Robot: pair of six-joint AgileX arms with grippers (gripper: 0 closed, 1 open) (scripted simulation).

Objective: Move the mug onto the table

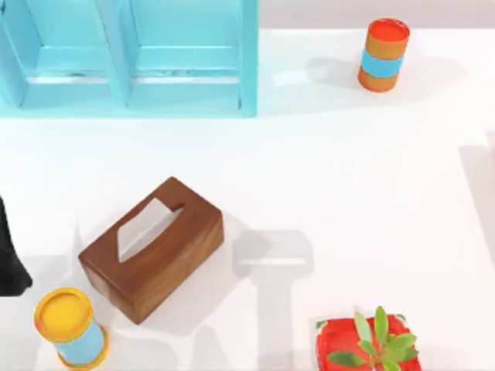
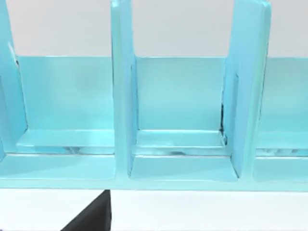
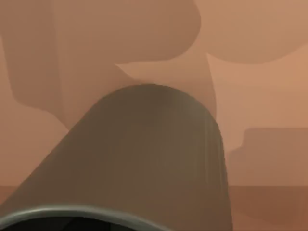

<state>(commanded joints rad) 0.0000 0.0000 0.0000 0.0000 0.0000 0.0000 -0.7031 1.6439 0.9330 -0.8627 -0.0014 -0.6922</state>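
The mug (image 3: 144, 159) is a dark grey-green cylinder seen very close in the right wrist view, its rim toward the camera, against a tan surface crossed by shadows. I cannot tell what it rests on or whether anything holds it. The white table (image 1: 348, 170) spreads across the top view. A dark part of my left arm (image 1: 11, 255) shows at the table's left edge. The left wrist view faces the light-blue shelf unit (image 2: 178, 96), with a dark piece of the left gripper (image 2: 91, 216) low in the picture.
The light-blue shelf unit (image 1: 131, 54) stands at the back left. A wooden tissue box (image 1: 155, 247) lies left of centre. An orange can (image 1: 383, 56) is back right, a yellow-topped can (image 1: 69, 328) front left, and a red-potted plant (image 1: 367, 344) at the front.
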